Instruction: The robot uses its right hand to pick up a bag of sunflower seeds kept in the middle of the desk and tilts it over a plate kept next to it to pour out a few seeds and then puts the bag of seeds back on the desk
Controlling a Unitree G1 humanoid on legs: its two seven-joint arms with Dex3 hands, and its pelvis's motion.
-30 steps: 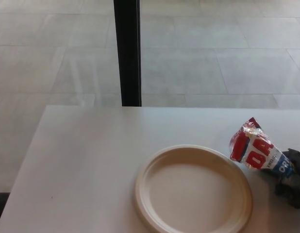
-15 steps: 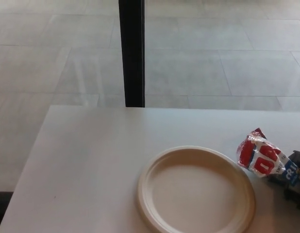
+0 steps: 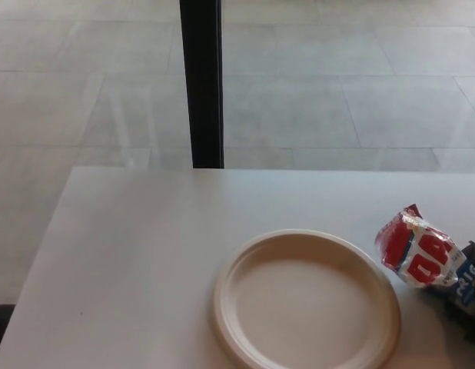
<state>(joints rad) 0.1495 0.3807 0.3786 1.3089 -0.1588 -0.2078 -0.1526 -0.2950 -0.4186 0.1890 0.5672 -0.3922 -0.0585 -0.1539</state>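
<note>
- The robot's black right hand (image 3: 470, 296) shows only as a dark patch at the right edge of the head view, low in the picture, most of it cut off by the frame.
- Its dark fingers wrap the lower, blue-printed end of the crinkled red, white and blue plastic bag of sunflower seeds (image 3: 420, 252), so the hand is grasping the bag.
- The bag is tilted, its crimped red top pointing up and toward the left, its blue bottom end down and to the right inside the hand.
- The bag's top end lies just beside the right rim of the round cream-coloured disposable plate (image 3: 222, 304); I cannot tell whether the bag touches the rim or the desk.
- The plate sits flat on the plain white rectangular desk (image 3: 130, 246), toward the near right part of the top, and its near rim runs out of the picture at the bottom.
- I can make out no seeds on the plate's pale inner surface.
- Beyond the desk's far edge stands an upright black post (image 3: 201, 81), rising out of the top of the picture.
- Behind the post spreads a floor of large pale grey tiles (image 3: 353, 92) with thin darker joints.
- The left hand does not show.
</note>
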